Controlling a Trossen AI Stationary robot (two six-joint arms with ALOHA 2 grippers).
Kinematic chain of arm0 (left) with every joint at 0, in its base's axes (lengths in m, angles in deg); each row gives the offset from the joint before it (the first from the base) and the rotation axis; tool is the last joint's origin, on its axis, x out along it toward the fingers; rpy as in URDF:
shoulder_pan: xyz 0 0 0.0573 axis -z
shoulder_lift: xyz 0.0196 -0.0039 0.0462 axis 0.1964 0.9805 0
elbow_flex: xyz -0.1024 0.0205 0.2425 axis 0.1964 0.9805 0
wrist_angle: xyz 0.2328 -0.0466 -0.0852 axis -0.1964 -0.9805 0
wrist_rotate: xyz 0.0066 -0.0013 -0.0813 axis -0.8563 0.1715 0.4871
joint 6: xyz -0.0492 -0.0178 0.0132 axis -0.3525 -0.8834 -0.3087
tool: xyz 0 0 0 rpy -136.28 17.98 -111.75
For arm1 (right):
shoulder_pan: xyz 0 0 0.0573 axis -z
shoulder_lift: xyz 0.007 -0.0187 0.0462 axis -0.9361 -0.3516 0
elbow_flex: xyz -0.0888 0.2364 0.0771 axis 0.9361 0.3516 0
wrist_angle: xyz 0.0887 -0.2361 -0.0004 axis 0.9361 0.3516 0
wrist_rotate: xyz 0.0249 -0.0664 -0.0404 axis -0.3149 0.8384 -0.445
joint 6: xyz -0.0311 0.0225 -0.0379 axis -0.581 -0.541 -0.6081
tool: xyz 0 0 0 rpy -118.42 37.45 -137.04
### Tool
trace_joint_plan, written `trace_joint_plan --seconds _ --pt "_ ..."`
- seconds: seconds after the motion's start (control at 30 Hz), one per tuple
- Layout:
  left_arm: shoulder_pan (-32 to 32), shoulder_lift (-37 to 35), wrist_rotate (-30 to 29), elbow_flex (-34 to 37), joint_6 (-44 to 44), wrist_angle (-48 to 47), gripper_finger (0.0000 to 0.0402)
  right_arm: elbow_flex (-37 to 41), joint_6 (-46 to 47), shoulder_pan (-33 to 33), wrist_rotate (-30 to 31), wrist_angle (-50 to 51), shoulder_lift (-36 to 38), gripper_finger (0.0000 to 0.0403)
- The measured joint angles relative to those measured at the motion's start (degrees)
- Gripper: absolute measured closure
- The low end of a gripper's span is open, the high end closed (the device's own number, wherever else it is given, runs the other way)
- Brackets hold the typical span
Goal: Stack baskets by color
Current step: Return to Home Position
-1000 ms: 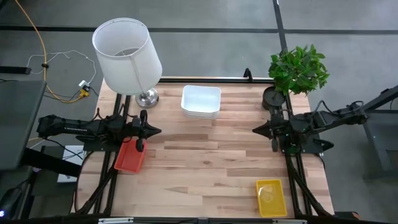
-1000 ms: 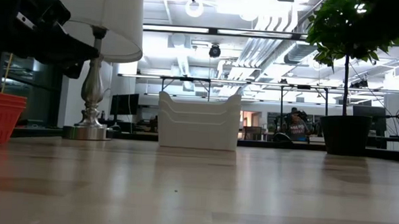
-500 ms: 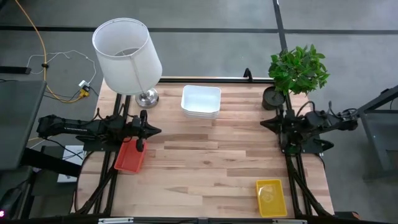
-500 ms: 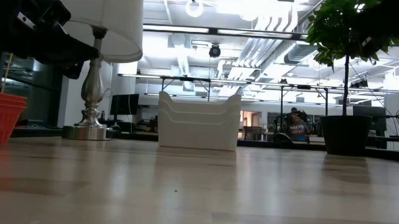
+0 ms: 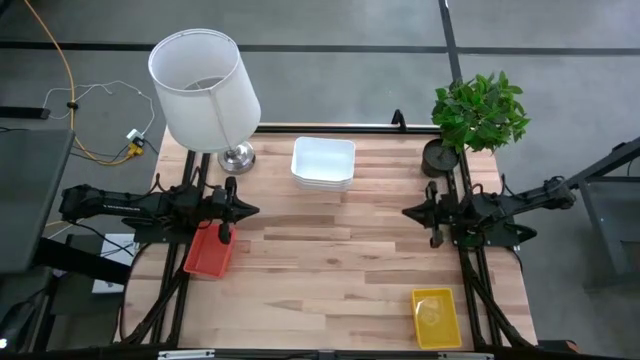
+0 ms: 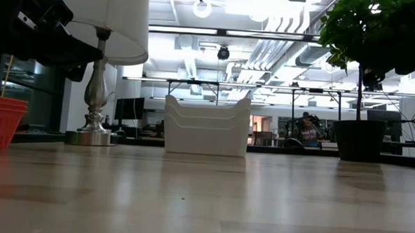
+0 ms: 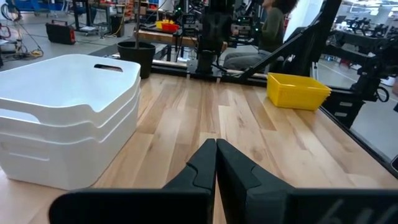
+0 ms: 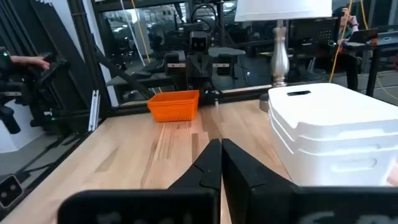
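Observation:
A stack of white baskets [image 5: 323,163] stands nested on the far middle of the table, with three rims showing in the left wrist view [image 7: 68,118]. A red basket [image 5: 208,250] sits at the table's left edge. A yellow basket [image 5: 436,316] sits at the near right. My left gripper [image 5: 252,210] is shut and level above the left edge, just beyond the red basket. My right gripper [image 5: 408,212] is shut and level at the right side and points toward the table's middle. Neither holds anything.
A white lamp [image 5: 205,90] with a metal base stands at the far left. A potted plant [image 5: 480,110] stands at the far right corner. Bare wood [image 5: 330,260] lies between the two grippers and toward the near edge.
My right gripper has sunk and tipped to level as its arm folded down. Its tip now reaches slightly farther toward the table's middle than half a second ago. It has stayed shut. The baskets have not moved.

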Motion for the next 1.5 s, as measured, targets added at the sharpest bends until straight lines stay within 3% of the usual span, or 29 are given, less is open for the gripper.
trace_joint_plan --seconds 0.23,0.33,0.53,1.5 --pt "0.00 -2.78 0.18 -0.07 0.00 -2.48 0.0401 0.00 -2.97 0.00 -1.19 0.36 -1.67 0.0403" --pt "0.00 -7.04 0.39 -0.05 0.06 -7.23 0.0401 0.02 -2.91 0.00 -1.20 0.40 -3.65 0.0403" --pt "0.70 -14.93 0.62 -0.11 0.01 -6.70 0.0401 0.02 -2.90 0.00 -2.12 0.49 -5.88 0.0403" --pt "1.57 -14.78 0.59 -0.07 0.00 -6.86 0.0401 0.07 -1.38 0.00 -3.17 0.53 -8.61 0.0403"
